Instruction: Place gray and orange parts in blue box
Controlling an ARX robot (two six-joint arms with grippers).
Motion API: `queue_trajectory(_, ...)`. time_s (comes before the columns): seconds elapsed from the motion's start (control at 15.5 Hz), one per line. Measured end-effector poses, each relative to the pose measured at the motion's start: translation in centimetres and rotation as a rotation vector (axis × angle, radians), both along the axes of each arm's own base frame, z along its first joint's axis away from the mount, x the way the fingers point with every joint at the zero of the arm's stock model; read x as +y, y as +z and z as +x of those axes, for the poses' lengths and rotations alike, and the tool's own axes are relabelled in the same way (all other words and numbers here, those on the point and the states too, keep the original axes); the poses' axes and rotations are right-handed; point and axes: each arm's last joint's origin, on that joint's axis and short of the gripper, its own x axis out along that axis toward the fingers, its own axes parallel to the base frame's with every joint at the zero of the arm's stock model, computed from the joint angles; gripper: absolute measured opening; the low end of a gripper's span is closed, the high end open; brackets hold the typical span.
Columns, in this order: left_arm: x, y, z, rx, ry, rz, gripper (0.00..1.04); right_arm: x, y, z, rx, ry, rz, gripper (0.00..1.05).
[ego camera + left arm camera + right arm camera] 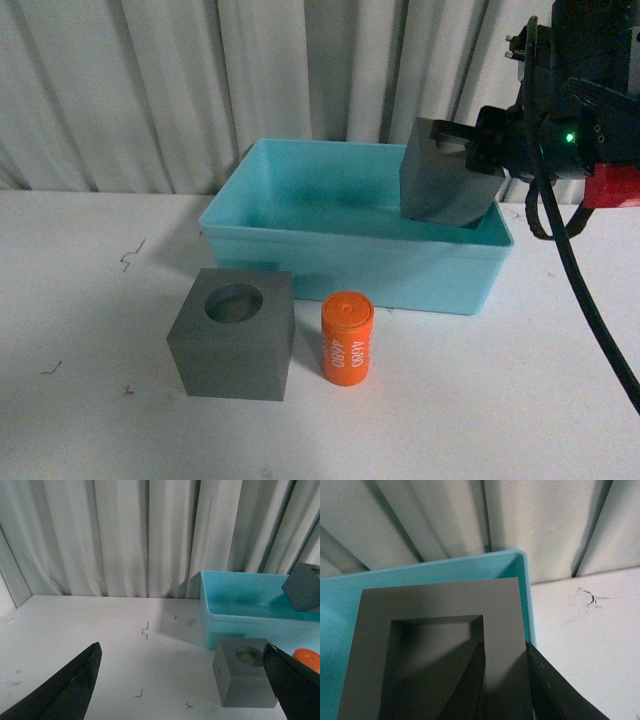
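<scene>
Though tilted, cube in right claw.

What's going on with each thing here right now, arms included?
Blue box: on the table, no part seen resting inside.
Rectangular-recess gray cube: held tilted over the box's right end.
Round-recess gray cube: on the table, recess up, outside the box.
Orange cylinder: upright beside that cube.
Right gripper: jaws shut on the rectangular-recess cube.
Left gripper: jaws open, empty.

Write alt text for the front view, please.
The robot's right tool holds a tilted gray block over the right end of a turquoise bin. In front of the bin, on a white table, stand a second gray block with a round hole and an orange cylinder.
</scene>
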Motion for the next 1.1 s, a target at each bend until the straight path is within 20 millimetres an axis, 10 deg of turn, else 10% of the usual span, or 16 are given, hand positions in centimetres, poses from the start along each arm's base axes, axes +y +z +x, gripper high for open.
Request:
queue_trajectory(0.13,0.0,0.0,0.0,0.0,0.0,0.0,0.98,0.1,-1.0,0.3,0.03,-0.009,-0.01,0.24)
queue_trajectory(0.39,0.0,0.0,0.0,0.0,0.0,0.0,0.98,0.3,-0.7,0.6,0.004,-0.024,-0.013,0.7)
queue_trajectory(0.58,0.0,0.0,0.0,0.0,0.0,0.0,0.98,-1.6,3.2,-1.6,-0.117,-0.083,0.003,1.0)
queue_trajectory(0.77,0.0,0.0,0.0,0.0,0.0,0.0,0.98,-6.0,10.8,-9.7,-0.272,-0.141,0.064,0.98)
queue_trajectory(1.1,0.0,0.0,0.0,0.0,0.0,0.0,0.98,-8.1,5.2,-27.9,0.096,-0.289,0.173,0.98)
